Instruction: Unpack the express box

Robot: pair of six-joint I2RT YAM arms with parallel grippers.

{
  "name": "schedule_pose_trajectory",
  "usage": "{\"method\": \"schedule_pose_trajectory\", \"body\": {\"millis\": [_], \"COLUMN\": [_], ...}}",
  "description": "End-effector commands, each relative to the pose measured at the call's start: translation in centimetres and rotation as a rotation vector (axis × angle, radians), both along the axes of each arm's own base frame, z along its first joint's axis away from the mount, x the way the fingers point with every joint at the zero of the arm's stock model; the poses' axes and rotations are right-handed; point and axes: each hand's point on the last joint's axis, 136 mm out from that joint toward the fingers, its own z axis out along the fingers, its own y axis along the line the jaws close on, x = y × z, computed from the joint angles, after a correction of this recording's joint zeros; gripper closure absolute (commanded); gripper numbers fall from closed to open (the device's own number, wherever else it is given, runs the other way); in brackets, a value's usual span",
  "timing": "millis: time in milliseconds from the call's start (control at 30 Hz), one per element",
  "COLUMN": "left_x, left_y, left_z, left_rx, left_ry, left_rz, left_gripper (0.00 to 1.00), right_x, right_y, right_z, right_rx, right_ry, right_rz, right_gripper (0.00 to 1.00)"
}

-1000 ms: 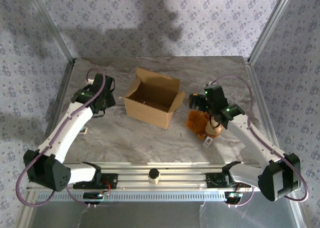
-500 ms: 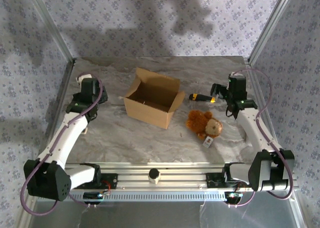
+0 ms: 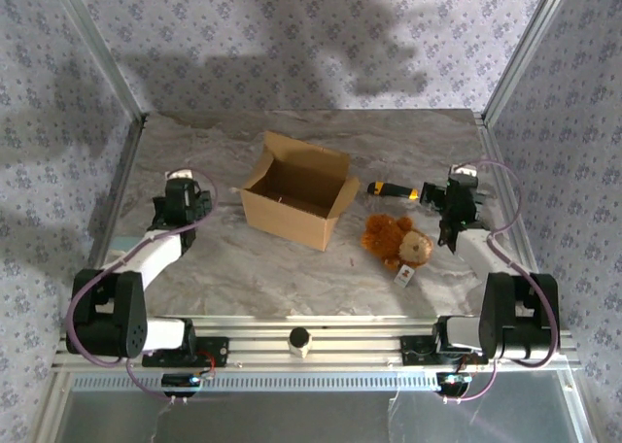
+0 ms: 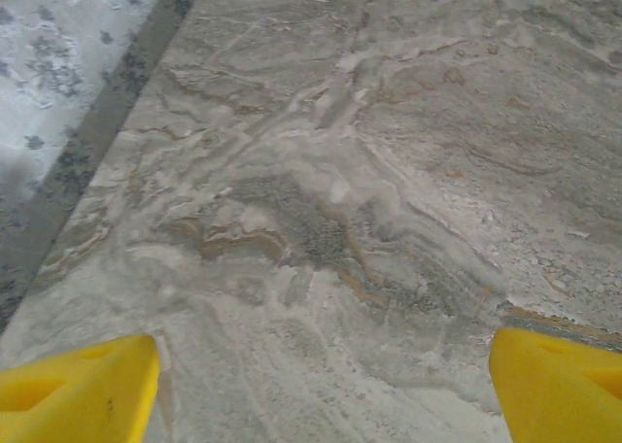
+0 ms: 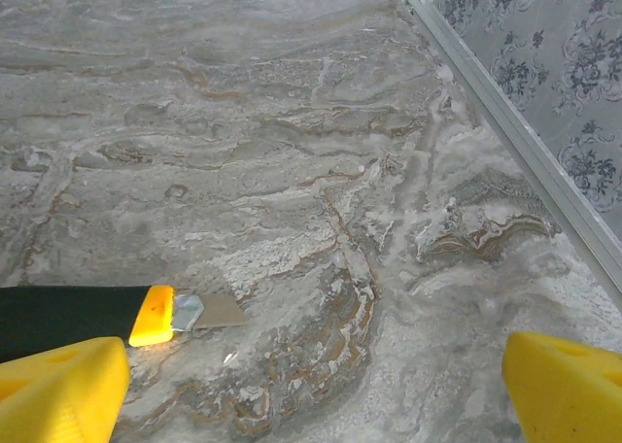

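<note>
Two claws, both mine, both spread wide and holding nothing. My left gripper [image 3: 185, 202] hangs low over bare marble; in its wrist view the yellow fingers [image 4: 78, 394] stand far apart with only the table [image 4: 330, 171] between them. To its right, well apart from it, sits the express box [image 3: 296, 205], roughly midway between my two claws, flaps folded outward and top open. I can make out nothing inside it from above, though its near wall hides a strip of the floor. Further right, outside the box, a brown plush toy [image 3: 397, 242] lies on the marble with a small tag beside it, to the left of my right gripper [image 3: 457, 205] and nearer my base. A knife [image 3: 392, 189] lies just left of that claw; the right wrist view shows its black handle, orange collar and short blade [image 5: 83, 317] close to my left finger, not touching. I judge the unpacking to be about finished: box opened, contents out. The next move calls mainly for drawing both empty arms back to rest, without knocking the exposed blade.
</note>
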Motion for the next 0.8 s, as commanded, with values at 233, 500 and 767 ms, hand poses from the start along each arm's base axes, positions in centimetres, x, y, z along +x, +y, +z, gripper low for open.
{"method": "schedule_pose_trajectory", "body": {"millis": [233, 500, 767], "left_x": [1.7, 1.4, 2.0], "left_y": [-0.9, 0.9, 0.3], "left_z": [0.4, -2.0, -2.3], "left_rx": [-0.026, -0.12, -0.128], "left_ry": [-0.232, -0.298, -0.244], "left_rz": [-0.102, -0.063, -0.103], "left_gripper": [0.12, 0.11, 0.0], "right_x": [1.2, 1.0, 1.0], "right_y": [1.4, 2.7, 2.7], "right_z": [-2.6, -4.4, -4.4], "right_rx": [-0.026, -0.035, -0.04], "right_ry": [-0.105, -0.134, -0.133], "right_rz": [0.117, 0.184, 0.184], "right_gripper": [0.0, 0.0, 0.0]}}
